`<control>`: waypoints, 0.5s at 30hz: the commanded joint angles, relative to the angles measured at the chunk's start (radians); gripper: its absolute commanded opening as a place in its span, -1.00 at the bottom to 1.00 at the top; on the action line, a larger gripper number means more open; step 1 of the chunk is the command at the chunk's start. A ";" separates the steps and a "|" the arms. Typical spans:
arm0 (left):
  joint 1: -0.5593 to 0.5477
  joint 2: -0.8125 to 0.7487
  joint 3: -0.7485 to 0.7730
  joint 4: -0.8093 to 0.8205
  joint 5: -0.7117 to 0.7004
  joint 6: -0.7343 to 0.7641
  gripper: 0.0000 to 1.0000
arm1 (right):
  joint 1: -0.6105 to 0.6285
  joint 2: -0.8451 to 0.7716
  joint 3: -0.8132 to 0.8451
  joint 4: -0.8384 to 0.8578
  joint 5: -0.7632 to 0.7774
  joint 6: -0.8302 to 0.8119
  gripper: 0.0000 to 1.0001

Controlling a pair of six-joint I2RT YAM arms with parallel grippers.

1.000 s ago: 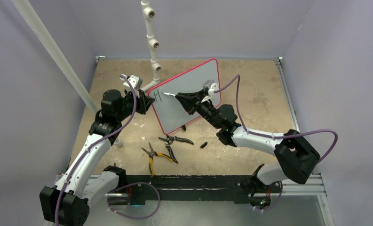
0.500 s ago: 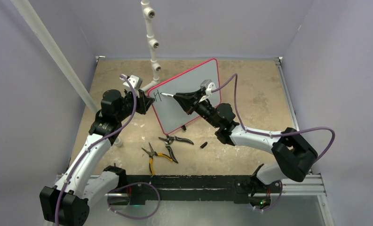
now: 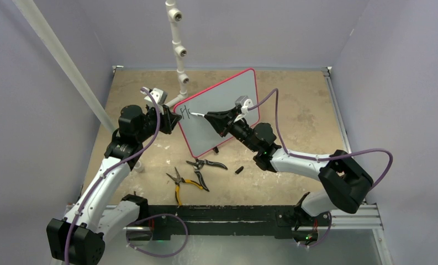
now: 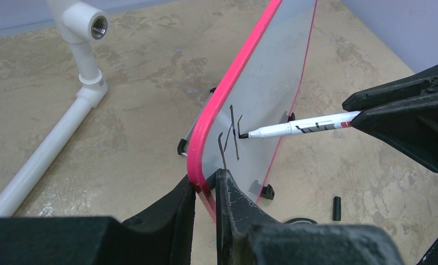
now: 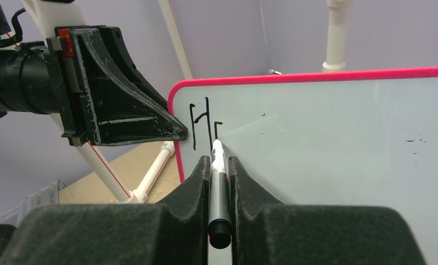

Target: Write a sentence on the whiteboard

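The whiteboard [image 3: 227, 99] stands tilted on the table, white with a red-pink frame. My left gripper [image 3: 171, 118] is shut on its left edge; in the left wrist view the jaws [image 4: 205, 185] pinch the pink frame of the whiteboard [image 4: 272, 72]. My right gripper [image 3: 214, 117] is shut on a white marker [image 5: 219, 182], whose tip touches the whiteboard [image 5: 327, 143]. Of the sentence [image 5: 201, 126], only a black "H" and a short stroke beside it show. From the left wrist, the marker [image 4: 299, 128] meets those marks [image 4: 230, 138].
Yellow-handled pliers [image 3: 181, 182] and black-handled pliers [image 3: 205, 164] lie on the table in front of the board. A black marker cap [image 3: 239, 169] lies to their right. A white pipe stand [image 3: 178, 49] rises behind the board's left corner.
The right gripper has shifted the marker a little down the board. A short new stroke has appeared beside the H. The left arm holds still.
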 commanded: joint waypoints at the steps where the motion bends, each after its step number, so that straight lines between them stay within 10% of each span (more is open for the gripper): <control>1: 0.002 -0.006 0.012 -0.018 0.002 0.038 -1.00 | -0.005 -0.028 -0.012 -0.007 0.040 -0.012 -1.00; 15: 0.002 -0.005 0.012 -0.020 0.000 0.037 -1.00 | -0.005 -0.051 0.017 -0.007 0.067 -0.028 -1.00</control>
